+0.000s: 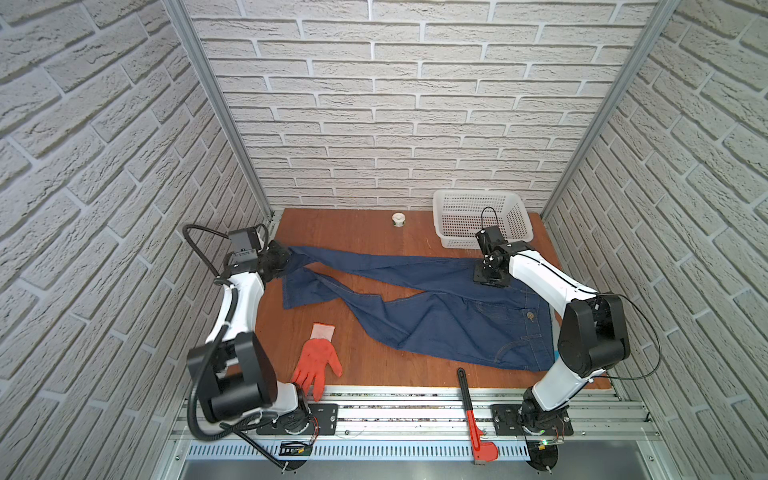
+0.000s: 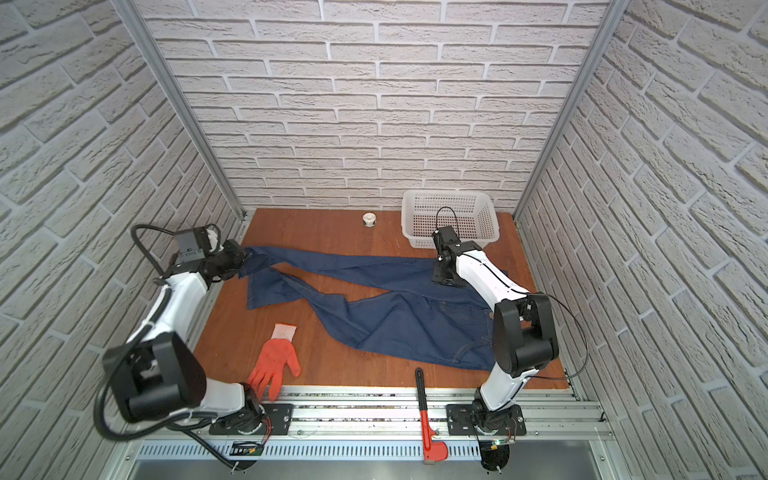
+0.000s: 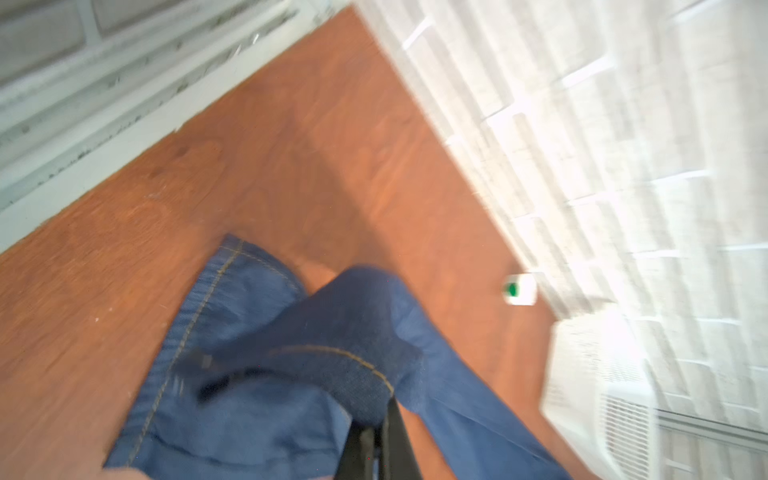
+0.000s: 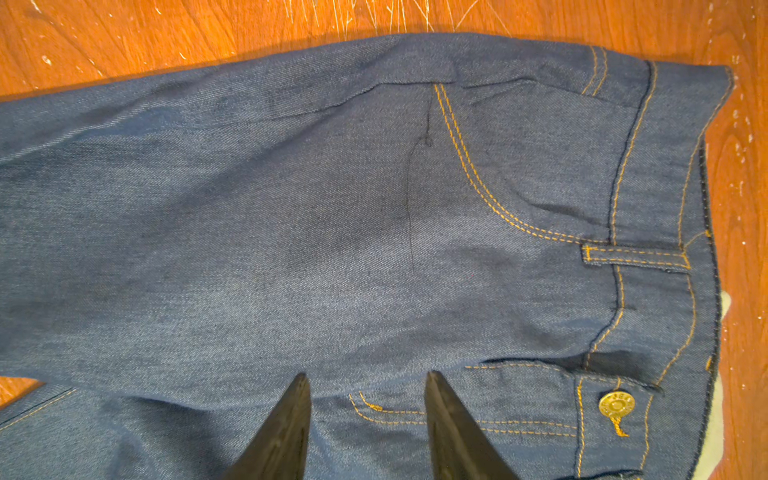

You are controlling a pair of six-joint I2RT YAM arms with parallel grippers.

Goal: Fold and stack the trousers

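White brick-pattern walls enclose a brown wooden table (image 1: pixel 374 232) on three sides, with aluminium rails along its near edge. On it, the trousers (image 1: pixel 436 316) lie unfolded across the middle, front side up: the waist sits at the right, near side beside the right arm, and both legs run leftward toward the far left corner. The metal waist button (image 4: pixel 616 405) is fastened and faces up. One leg lies flat with its hem on the wood; the end of the farther leg is raised off the surface at the table's left edge. The left gripper (image 1: pixel 288 259) holds that raised end, and the left wrist view, though blurred, shows its jaws pressed together with a bunch of denim pinched between them (image 3: pixel 380 419). The right gripper (image 4: pixel 368 376) points down over the hip area near the front pocket, jaws spread apart with flat fabric beneath; whether the tips touch the cloth cannot be told. A white perforated basket (image 1: pixel 482 220) stands in the far right corner, a small white cylinder (image 1: pixel 399 219) sits by the back wall, an orange glove (image 1: pixel 318 361) lies at the near left edge, and a red pipe wrench (image 1: pixel 473 415) rests across the near rails
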